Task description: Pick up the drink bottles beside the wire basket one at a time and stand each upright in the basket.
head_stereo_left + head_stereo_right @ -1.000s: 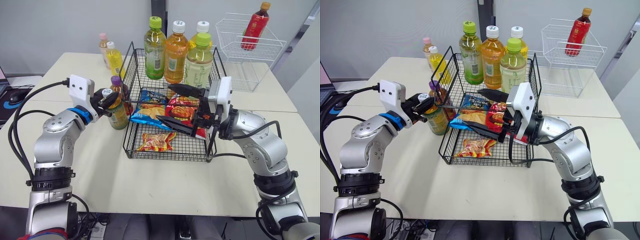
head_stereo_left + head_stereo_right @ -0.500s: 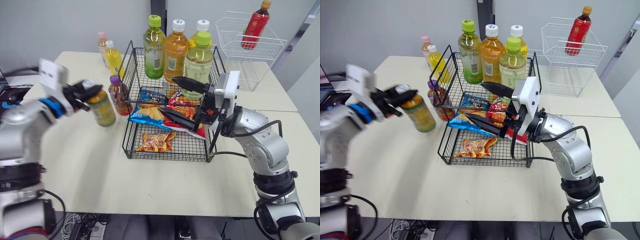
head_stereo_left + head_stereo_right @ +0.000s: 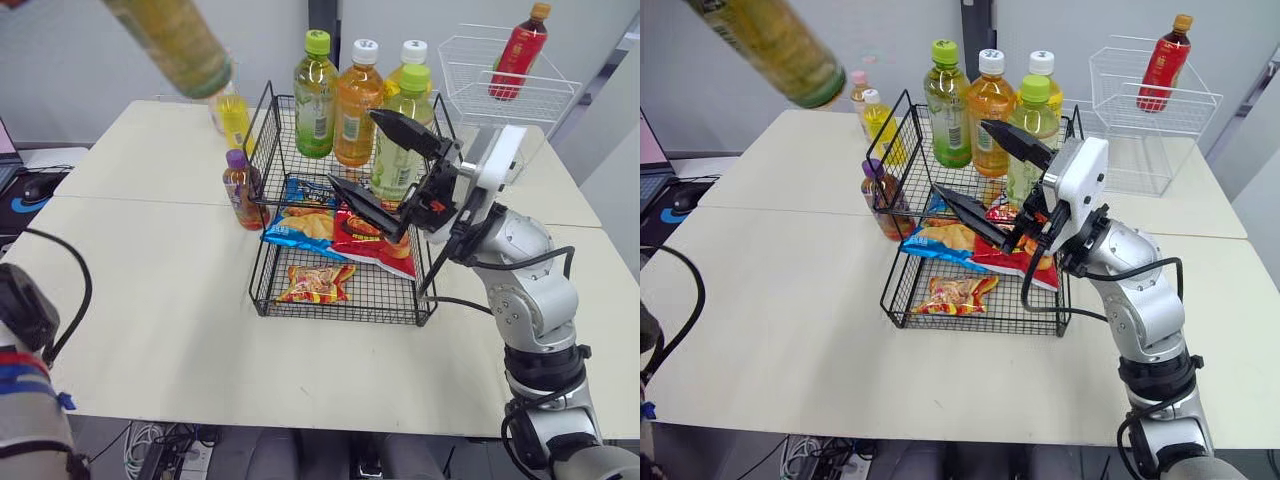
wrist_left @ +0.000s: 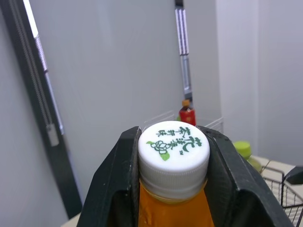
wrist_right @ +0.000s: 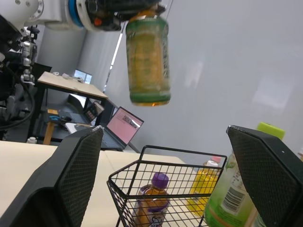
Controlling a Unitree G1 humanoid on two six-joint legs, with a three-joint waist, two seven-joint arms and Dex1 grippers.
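My left gripper (image 4: 171, 138) is shut on the white cap of a green-labelled tea bottle (image 3: 168, 42). The bottle hangs tilted, high above the table's back left. A black wire basket (image 3: 262, 292) stands mid-table with several tall bottles (image 3: 355, 100) upright along its back and snack bags (image 3: 312, 283) on its floor. My right gripper (image 3: 353, 148) is open above the basket's right half, holding nothing. Just left of the basket stand a small purple-capped bottle (image 3: 241, 190) and a yellow bottle (image 3: 232, 118).
A white wire basket (image 3: 470, 95) at the back right holds a red bottle (image 3: 518, 50). A computer mouse (image 3: 35, 188) lies off the table's left edge. Open tabletop lies left of and in front of the black basket.
My left arm has swung the tea bottle from beside the basket up and away, high over the table's back left. The right gripper has risen a little and stays open.
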